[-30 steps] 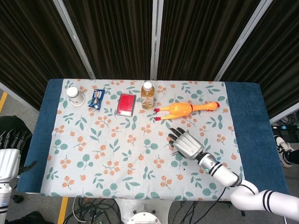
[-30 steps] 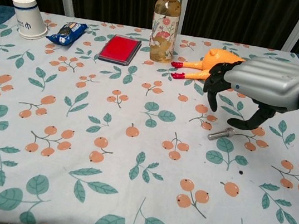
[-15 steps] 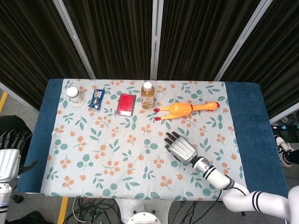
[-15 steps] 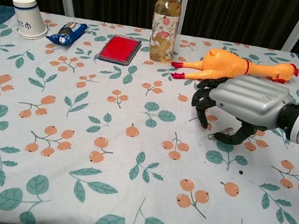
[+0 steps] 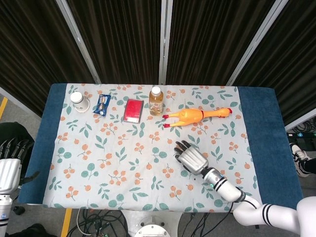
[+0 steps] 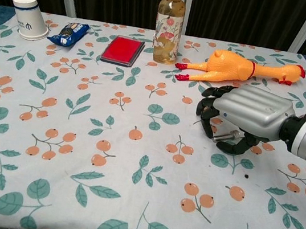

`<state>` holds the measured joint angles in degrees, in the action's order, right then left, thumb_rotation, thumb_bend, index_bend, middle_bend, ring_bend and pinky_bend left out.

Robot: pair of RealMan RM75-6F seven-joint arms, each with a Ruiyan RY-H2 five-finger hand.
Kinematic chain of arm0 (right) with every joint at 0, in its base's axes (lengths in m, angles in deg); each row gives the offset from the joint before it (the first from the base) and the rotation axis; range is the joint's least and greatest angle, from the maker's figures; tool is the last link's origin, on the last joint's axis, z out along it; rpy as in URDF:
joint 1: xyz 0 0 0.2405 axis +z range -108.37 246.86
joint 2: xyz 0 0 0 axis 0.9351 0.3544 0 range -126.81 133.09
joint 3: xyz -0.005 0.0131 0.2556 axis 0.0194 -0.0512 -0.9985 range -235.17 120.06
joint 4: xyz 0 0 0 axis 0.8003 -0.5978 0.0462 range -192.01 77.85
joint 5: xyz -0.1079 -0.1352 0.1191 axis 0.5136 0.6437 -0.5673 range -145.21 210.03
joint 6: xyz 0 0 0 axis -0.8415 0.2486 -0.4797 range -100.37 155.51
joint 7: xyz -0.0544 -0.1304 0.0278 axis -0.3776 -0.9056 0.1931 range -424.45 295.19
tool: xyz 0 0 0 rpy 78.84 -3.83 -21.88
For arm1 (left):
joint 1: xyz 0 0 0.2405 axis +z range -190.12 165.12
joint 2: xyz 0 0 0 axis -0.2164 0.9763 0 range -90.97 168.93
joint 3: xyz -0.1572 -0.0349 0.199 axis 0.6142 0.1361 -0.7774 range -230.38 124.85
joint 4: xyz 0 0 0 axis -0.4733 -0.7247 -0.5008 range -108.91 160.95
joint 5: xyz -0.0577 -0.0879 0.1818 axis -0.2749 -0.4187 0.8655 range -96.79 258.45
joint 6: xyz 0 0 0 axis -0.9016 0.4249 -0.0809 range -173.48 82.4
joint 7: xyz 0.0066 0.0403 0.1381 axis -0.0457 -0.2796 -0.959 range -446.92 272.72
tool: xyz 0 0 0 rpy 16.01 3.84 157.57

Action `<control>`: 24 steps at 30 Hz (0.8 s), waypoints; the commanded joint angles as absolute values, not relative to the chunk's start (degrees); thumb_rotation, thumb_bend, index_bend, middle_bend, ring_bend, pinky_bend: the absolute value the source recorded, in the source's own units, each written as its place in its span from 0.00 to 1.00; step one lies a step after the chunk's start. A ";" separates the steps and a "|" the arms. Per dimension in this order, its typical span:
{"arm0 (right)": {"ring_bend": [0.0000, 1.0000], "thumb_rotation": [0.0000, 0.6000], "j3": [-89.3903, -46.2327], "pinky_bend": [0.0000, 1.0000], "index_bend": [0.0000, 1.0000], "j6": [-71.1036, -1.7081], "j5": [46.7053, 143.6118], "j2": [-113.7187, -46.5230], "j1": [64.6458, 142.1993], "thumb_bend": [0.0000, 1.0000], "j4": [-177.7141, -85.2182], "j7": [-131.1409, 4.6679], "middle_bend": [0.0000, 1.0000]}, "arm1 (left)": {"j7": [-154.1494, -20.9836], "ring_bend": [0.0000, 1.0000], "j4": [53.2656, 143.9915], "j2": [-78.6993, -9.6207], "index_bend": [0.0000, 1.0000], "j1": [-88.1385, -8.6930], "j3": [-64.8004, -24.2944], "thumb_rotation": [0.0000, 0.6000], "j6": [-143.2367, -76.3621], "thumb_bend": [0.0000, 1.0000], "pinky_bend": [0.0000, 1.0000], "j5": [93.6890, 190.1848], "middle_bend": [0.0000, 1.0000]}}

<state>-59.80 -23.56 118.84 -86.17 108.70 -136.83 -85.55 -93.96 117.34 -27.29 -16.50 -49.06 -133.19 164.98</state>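
Observation:
My right hand (image 5: 191,159) (image 6: 249,108) hovers palm down, low over the floral tablecloth (image 5: 118,163) at the front right. A small metal bolt (image 6: 226,136) lies on the cloth under the palm, between the curved fingers (image 6: 205,112) and the thumb. The bolt still rests on the cloth and I cannot see it being gripped. In the head view the hand hides the bolt. My left hand (image 5: 10,168) hangs off the table's left edge, fingers extended, holding nothing.
A yellow rubber chicken (image 5: 192,116) (image 6: 235,66) lies just beyond the right hand. Along the back stand a bottle (image 5: 156,101) (image 6: 170,22), a red case (image 5: 133,110) (image 6: 122,50), a snack packet (image 5: 102,104) (image 6: 68,33) and a paper cup (image 5: 79,101) (image 6: 29,16).
The right hand has moved toward the robot and dropped lower, settling over the bolt with its thumb drawn in beside it. The left hand has stayed put.

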 commanded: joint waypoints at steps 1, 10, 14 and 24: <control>0.06 1.00 -59.73 0.12 0.54 -23.92 118.71 -86.34 108.61 0.28 -136.59 -85.27 0.24 | -93.85 0.00 117.27 -27.32 0.19 -16.48 -49.06 1.00 -133.23 0.00 0.01 165.00 0.15; 0.06 1.00 -59.94 0.12 0.59 -26.89 118.82 -85.40 107.70 0.33 -137.64 -83.58 0.25 | -93.55 0.00 116.88 -27.43 0.19 -16.51 -49.03 1.00 -133.16 0.00 0.01 165.02 0.15; 0.06 1.00 -60.76 0.11 0.59 -27.67 117.83 -83.70 107.29 0.33 -139.56 -80.46 0.25 | -93.47 0.00 116.79 -27.45 0.19 -16.50 -49.01 1.00 -133.16 0.00 0.01 165.00 0.15; 0.06 1.00 -63.01 0.11 0.59 -26.48 113.93 -81.01 107.18 0.33 -140.23 -71.34 0.25 | -93.73 0.00 116.54 -27.62 0.19 -16.82 -48.97 1.00 -132.59 0.00 0.01 164.89 0.15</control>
<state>-62.59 -26.84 114.48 -81.40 107.10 -140.32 -72.11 -93.73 116.55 -27.61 -16.82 -48.97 -132.58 164.90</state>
